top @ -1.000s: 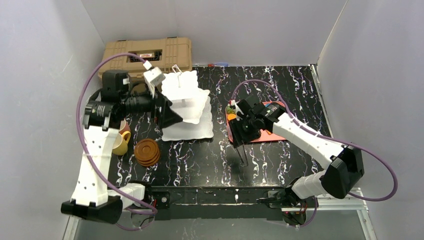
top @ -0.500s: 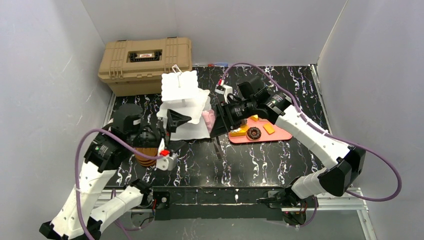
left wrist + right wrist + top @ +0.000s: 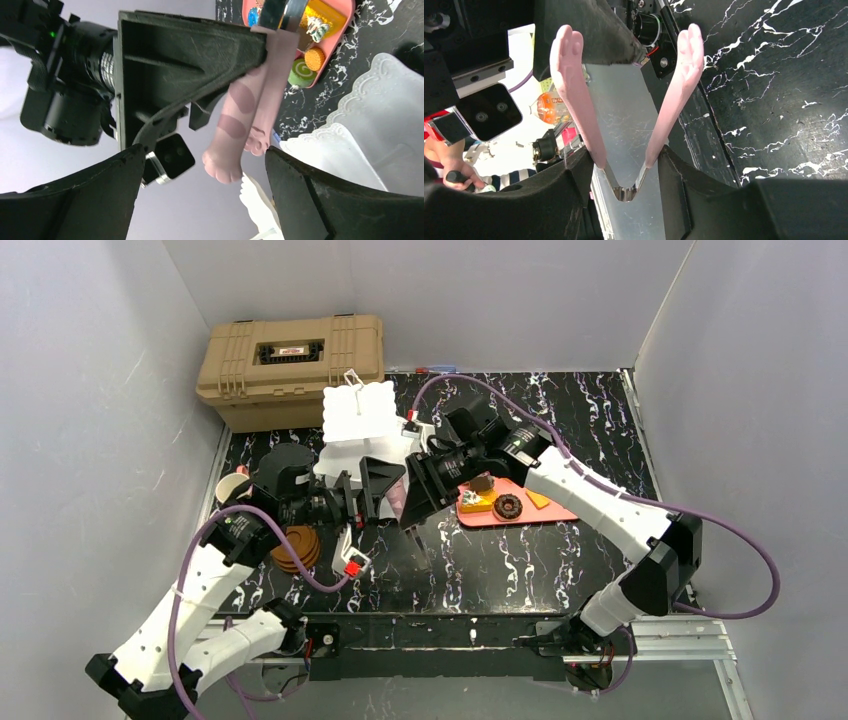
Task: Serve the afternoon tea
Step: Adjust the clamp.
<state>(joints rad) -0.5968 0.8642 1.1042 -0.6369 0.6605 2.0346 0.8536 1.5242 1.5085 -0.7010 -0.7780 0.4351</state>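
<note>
White three-tier stand (image 3: 360,412), scalloped square plates, wire loop top, just beside both grippers' fingers, left gripper (image 3: 205,150) fingers spread wide, pink-tipped tongs (image 3: 240,130) ahead of their gap, right gripper (image 3: 626,157) clamped on tongs near the metal bend.

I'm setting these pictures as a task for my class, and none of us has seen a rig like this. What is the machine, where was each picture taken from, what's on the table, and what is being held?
The machine is two robot arms bolted at the near edge of a table. One picture looks down from above. The other two come from a camera on each wrist. On the table are a tan case, a white tiered stand, a pink tray with toy pastries, stacked brown saucers and a cup. The right end effector grips pink-tipped tongs. The left end effector is open, holds nothing, and faces the tongs.
</note>
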